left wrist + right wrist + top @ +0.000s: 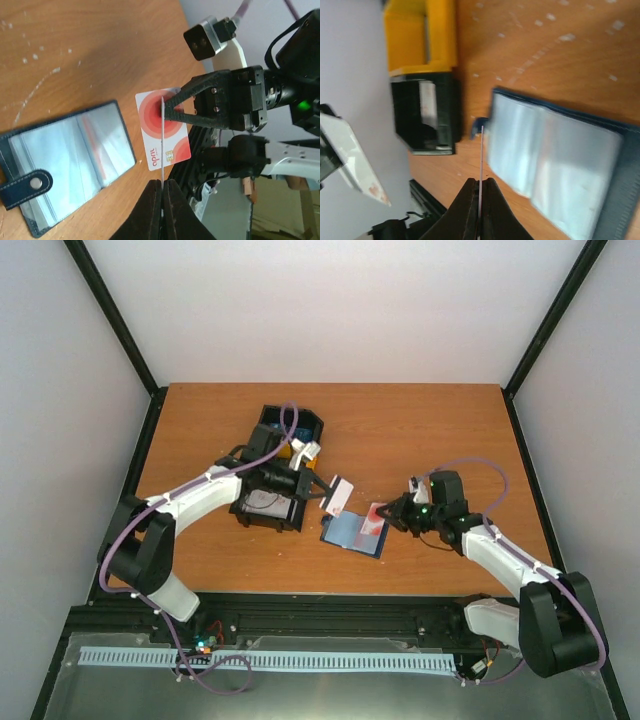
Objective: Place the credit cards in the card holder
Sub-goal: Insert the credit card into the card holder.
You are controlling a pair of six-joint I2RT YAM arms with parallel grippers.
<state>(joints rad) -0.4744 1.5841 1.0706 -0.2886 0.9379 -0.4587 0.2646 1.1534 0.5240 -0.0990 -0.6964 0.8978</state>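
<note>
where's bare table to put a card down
Bare wood: far right of the table, between the bin tray and the right edge. Crowded: the middle, where the left claw and right claw each hold a credit card by the open card holder.

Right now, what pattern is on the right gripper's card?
The card is white with red concentric circles; the left wrist view shows it best.
</note>
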